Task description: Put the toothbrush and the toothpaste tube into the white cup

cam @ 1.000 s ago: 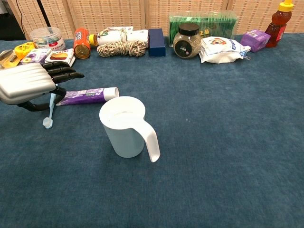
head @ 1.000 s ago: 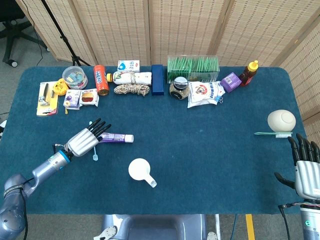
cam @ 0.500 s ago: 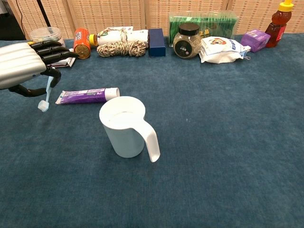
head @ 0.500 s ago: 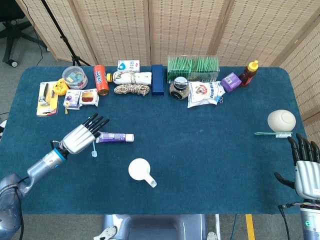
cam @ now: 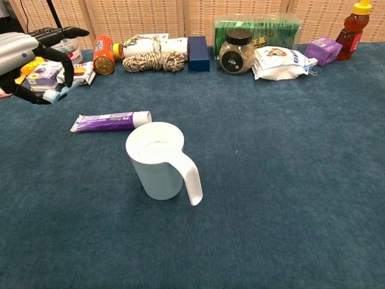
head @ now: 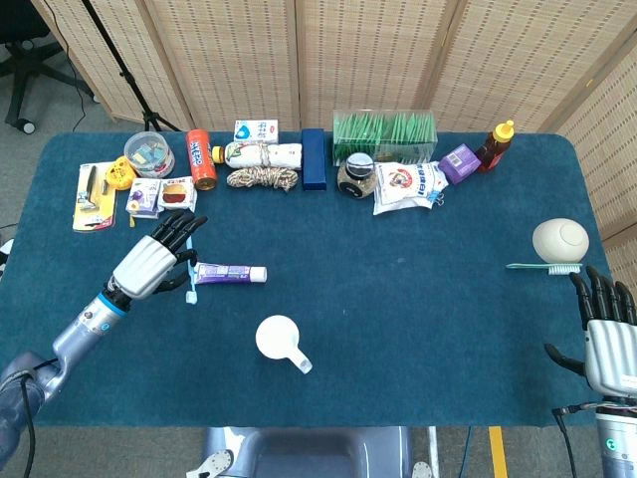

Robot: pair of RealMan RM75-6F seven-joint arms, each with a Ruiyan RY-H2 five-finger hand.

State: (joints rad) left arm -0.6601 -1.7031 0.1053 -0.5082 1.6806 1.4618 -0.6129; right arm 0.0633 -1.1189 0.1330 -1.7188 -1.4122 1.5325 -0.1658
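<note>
Toothbrush [head: 191, 282] is off the cloth, held by L hand [head: 151, 262] w/ fingers curled round its handle; brush head [cam: 54, 95] pokes out below the hand in chest view, light blue. From the head cam the brush hangs just left of the tube's flat end, apart from it.

Paste tube [cam: 109, 121] lies flat on the table [head: 418, 299], purple body, white cap pointing right. Cap end sits just behind the cup rim in chest view, not touching as far as I can tell.

Cup [cam: 156, 160] stands upright near the front-centre, handle [cam: 191, 180] sticking out toward front-right. Nothing seen inside.

R hand [head: 607, 324] is at the far right edge, well apart from the cup, fingers spread & level, holding nothing. Only seen in head view.

2nd toothbrush [head: 542, 266], green, lies flat just ahead of R hand, beside a pale round egg-shaped thing [head: 559, 240].

Back row, L to R: yellow card pack [head: 93, 196], round tub [head: 149, 152], small snack packs [head: 177, 193], orange can [head: 202, 158] on its side, rope coil [head: 263, 178], blue box [head: 315, 157], clear box w/ green sachets [head: 385, 134], dark-lidded jar [cam: 236, 52], white pouch [cam: 280, 62], purple box [cam: 323, 50], honey bottle [cam: 352, 26].
</note>
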